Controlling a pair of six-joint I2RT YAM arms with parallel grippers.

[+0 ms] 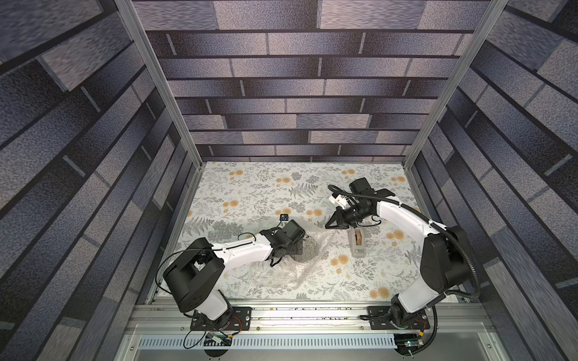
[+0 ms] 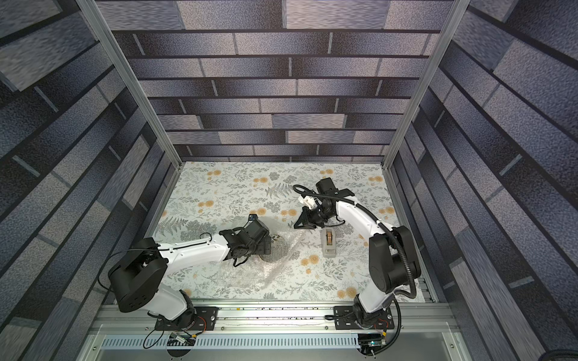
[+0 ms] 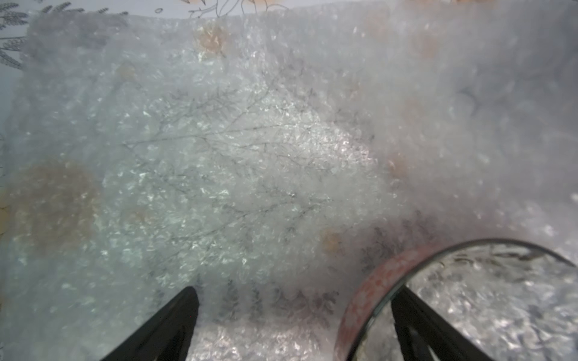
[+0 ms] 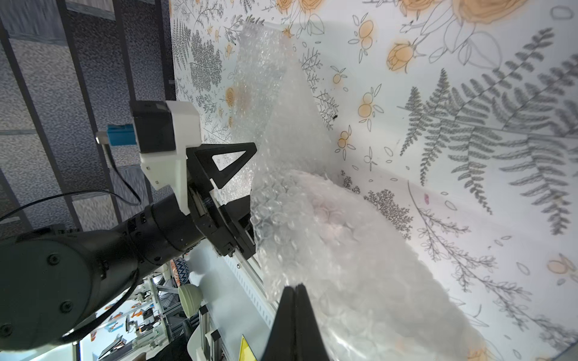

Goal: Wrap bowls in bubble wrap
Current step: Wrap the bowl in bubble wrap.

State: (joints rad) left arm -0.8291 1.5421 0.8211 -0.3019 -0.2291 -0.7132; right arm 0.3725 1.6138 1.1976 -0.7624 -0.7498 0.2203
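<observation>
Wide-spread left gripper (image 3: 297,290) straddling bowl (image 3: 372,290) rim, one finger inside, gripping nothing. Clamped right gripper (image 4: 294,290) pinching raised bubble wrap (image 4: 312,218) edge. Position of bowl: on bubble wrap, middle of table (image 1: 250,187), nearer front edge.

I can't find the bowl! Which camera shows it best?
Left wrist view: the bowl, rim and wall, close up. In both top views it's small, half under the left gripper. Right wrist view: bubble wrap, no bowl.
</observation>
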